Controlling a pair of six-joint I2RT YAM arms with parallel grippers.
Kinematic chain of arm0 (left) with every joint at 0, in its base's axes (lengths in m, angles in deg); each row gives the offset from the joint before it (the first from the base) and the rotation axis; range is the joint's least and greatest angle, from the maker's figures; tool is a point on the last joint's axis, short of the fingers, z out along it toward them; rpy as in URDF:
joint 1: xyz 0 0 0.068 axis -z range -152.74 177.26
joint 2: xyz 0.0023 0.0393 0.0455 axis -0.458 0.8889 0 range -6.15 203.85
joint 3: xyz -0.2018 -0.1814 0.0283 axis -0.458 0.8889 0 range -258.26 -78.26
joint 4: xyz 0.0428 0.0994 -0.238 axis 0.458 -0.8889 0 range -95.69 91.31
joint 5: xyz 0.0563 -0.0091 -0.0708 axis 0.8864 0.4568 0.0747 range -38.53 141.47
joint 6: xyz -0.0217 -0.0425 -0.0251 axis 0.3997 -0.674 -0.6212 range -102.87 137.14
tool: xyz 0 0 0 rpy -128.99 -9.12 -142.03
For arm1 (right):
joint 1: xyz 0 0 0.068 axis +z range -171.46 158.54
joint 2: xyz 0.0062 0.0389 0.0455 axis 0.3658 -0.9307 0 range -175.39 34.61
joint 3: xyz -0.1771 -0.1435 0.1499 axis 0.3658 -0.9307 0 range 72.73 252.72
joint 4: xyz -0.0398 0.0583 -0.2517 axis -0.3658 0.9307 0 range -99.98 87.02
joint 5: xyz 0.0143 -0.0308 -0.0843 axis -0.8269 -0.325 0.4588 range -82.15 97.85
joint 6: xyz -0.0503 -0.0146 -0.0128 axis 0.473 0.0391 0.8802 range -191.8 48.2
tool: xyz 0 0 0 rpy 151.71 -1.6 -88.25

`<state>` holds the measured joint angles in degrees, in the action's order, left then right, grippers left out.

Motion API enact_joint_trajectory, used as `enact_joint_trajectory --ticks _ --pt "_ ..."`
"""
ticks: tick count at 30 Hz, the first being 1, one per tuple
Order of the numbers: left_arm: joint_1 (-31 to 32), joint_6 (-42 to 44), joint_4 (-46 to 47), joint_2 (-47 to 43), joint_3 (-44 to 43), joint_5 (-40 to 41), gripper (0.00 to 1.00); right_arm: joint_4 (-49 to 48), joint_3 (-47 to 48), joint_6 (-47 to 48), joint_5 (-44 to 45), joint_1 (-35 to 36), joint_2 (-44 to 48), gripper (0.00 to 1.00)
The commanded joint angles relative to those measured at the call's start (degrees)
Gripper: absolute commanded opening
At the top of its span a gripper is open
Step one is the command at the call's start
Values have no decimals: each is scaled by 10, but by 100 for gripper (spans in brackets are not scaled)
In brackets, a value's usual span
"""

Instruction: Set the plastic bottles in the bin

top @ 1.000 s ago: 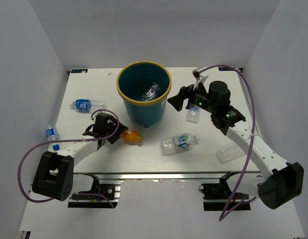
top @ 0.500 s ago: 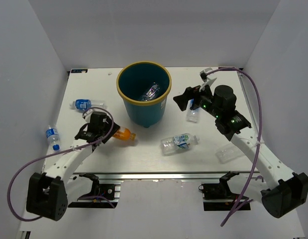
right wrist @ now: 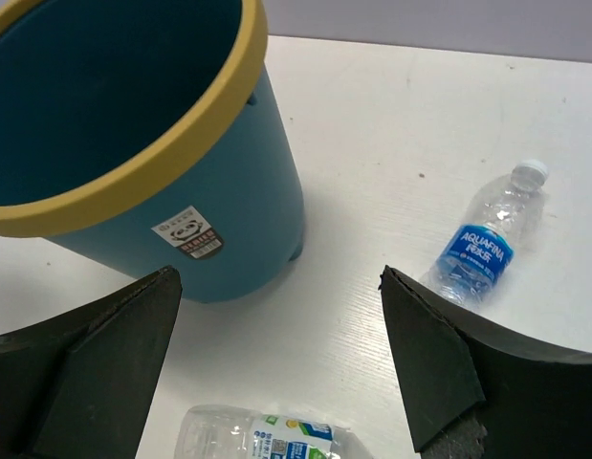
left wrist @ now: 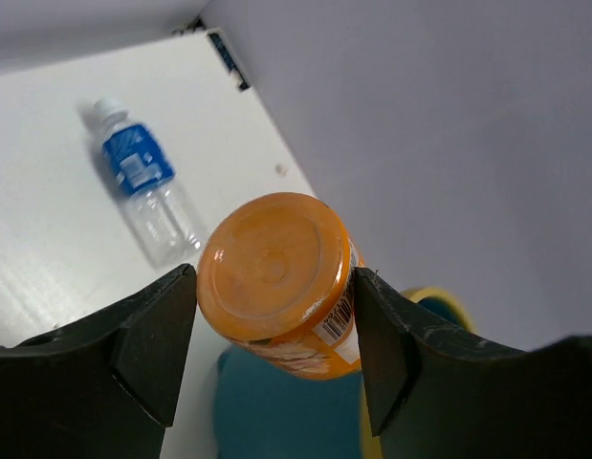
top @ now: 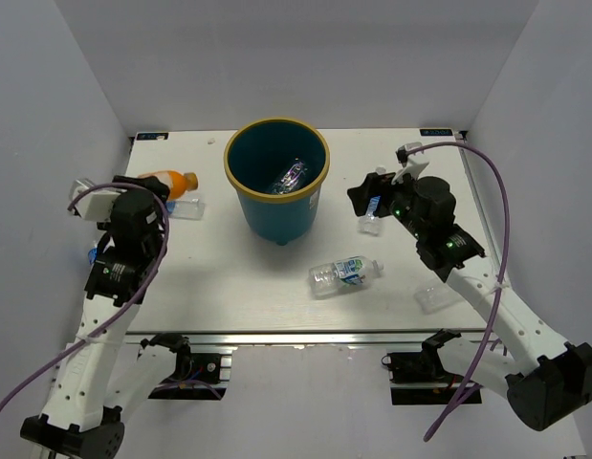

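My left gripper [top: 154, 187] is shut on the short orange bottle [top: 168, 182], held in the air left of the bin; in the left wrist view the bottle's base [left wrist: 274, 268] sits between my fingers [left wrist: 152, 335]. The teal bin [top: 276, 206] with a yellow-tan rim [top: 240, 182] stands at the middle back with one clear bottle [top: 292, 176] inside. My right gripper [top: 367, 196] is open and empty, right of the bin, above a blue-label bottle [right wrist: 479, 251]. A green-white-label bottle [top: 345, 273] lies in front of the bin.
A blue-label bottle [top: 187, 207] lies on the table under the orange bottle, also in the left wrist view [left wrist: 142, 182]. Another blue-capped bottle [top: 92, 254] is mostly hidden by my left arm. A clear crushed bottle [top: 437, 295] lies at the right. White walls enclose the table.
My left arm has lifted the orange bottle from the table in front of the bin and carried it up and to the left. My right gripper has shifted slightly right.
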<state>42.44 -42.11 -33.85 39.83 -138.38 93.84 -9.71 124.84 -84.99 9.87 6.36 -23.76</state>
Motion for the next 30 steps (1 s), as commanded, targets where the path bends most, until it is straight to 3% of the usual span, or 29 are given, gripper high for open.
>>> enact_joint_trajectory --ticks 1,6,13,15,20,25,27,28,29,30 --pt "1 33 56 26 -66 56 0 -4 -5 -13 36 -1 16 89" --pt "1 133 198 92 -92 -72 0 -4 -60 -58 82 -2 36 89" --pt "3 193 254 234 -170 -326 0 49 -72 -90 270 -7 1 89" --pt "9 212 265 255 -175 -342 0 39 -63 -106 299 -18 -35 89" --pt "18 250 262 277 -190 -365 6 -17 -20 -90 279 -56 -130 89" --pt "32 288 254 300 -205 -391 13 -30 32 -118 131 -119 -244 89" --pt "33 305 248 307 -208 -403 26 -37 46 -118 104 -137 -280 89" --pt "35 309 245 308 -209 -406 39 -36 53 -113 102 -138 -292 89" --pt "36 316 244 308 -209 -405 68 -38 67 -108 101 -139 -303 89" --pt "36 318 244 307 -209 -400 81 -37 75 -106 98 -139 -327 89"
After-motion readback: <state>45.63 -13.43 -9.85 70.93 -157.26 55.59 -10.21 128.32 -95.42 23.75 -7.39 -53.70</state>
